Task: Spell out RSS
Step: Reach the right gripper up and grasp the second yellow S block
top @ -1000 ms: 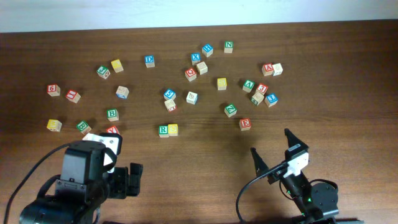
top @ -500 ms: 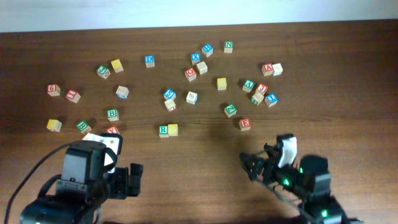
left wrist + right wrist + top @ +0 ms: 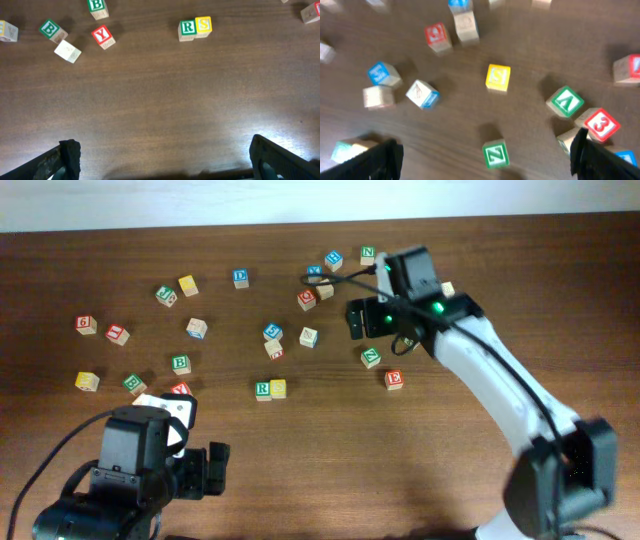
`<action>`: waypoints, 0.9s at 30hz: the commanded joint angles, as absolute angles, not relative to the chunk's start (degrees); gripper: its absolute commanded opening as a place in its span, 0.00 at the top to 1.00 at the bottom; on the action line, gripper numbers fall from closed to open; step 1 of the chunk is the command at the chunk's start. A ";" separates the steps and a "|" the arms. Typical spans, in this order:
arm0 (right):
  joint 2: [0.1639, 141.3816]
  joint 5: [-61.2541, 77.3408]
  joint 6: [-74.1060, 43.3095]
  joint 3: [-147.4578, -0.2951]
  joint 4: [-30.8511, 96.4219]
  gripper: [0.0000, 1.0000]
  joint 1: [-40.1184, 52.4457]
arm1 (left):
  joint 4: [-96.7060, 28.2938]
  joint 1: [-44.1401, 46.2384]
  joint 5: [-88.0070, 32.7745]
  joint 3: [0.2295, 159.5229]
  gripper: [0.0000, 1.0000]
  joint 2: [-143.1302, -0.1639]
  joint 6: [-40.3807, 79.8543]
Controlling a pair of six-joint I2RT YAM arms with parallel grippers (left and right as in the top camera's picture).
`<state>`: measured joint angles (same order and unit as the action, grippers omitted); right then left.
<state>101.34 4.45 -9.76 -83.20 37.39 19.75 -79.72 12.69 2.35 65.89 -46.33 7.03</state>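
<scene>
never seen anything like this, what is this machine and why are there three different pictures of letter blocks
These are two robot arms at a wooden table, each ending in a two-finger tool. One picture looks down from above; the other two come from small cameras on the arms' wrists, so the dark shapes at their bottom corners are each tool's own fingers.

Small wooden letter cubes lie scattered on the table. A green R cube and a yellow S cube already sit side by side, touching; the left wrist view shows them too. The left tool is raised near the front edge, open and holding nothing.

The right arm is stretched out over the far cubes. Its tool is open and empty, above a second yellow S cube, with a green Z cube nearer.
</scene>
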 commanded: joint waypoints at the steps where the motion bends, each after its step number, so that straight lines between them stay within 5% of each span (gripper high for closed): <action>1: 113.60 2.24 -6.87 -96.62 45.87 0.02 19.99 | -79.64 12.60 2.35 66.15 0.01 -46.15 6.33; 6: 126.43 1.65 -3.33 -111.59 48.69 0.02 20.53 | -79.64 12.60 2.37 66.15 0.00 -46.15 6.33; 27: 133.56 3.90 -6.31 -111.66 43.48 0.02 20.51 | -79.64 12.60 2.37 66.15 0.01 -46.15 6.33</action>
<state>132.84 3.05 -5.85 -110.48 43.86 20.03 -79.72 12.69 2.35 65.89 -46.33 7.05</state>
